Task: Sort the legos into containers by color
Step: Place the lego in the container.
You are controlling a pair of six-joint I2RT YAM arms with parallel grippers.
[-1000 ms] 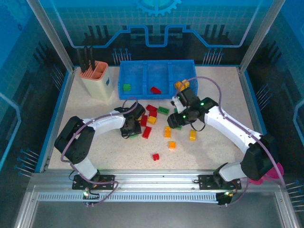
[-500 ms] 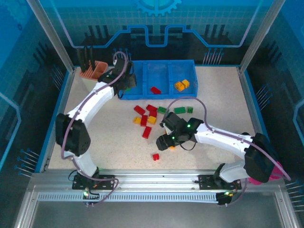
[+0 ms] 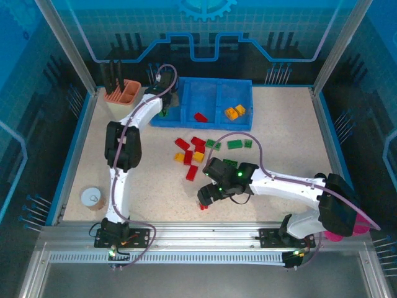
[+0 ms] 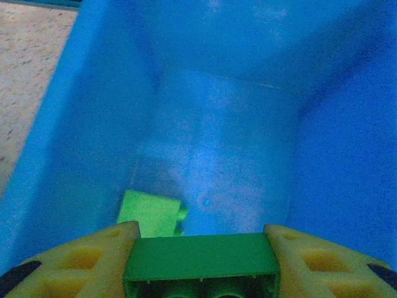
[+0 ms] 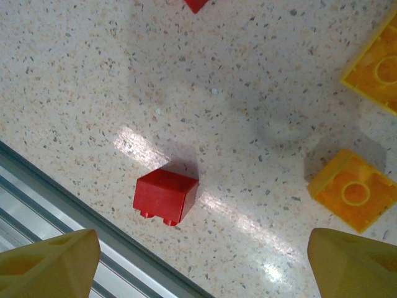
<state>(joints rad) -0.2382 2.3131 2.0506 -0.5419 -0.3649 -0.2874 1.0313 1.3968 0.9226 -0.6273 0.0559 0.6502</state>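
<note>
Sorting just begun; most legos [image 3: 191, 172] lie loose.
Left gripper [image 4: 200, 242] clamps a green brick [image 4: 201, 264] over the blue tray's [image 4: 80, 124] left compartment; right gripper [image 5: 205, 257], jaws wide, hovers above a red brick [image 5: 165, 195].

Speckled table [image 3: 279, 124] with blue tray [image 3: 214, 124], loose legos [image 3: 191, 172], beige holder [image 3: 126, 99]

Close view down into a blue compartment [image 4: 236, 124] of a plastic tray. At the bottom edge, the left gripper [image 4: 200, 251] has its two yellow fingers [image 4: 80, 261] clamped on either end of a green lego [image 4: 201, 266], held level. Just beyond that lego and a little to its left, a second green lego [image 4: 151, 213] lies on the compartment floor. Far beyond the held lego, to its upper left, speckled table [image 4: 31, 56] shows outside the compartment wall.
</note>
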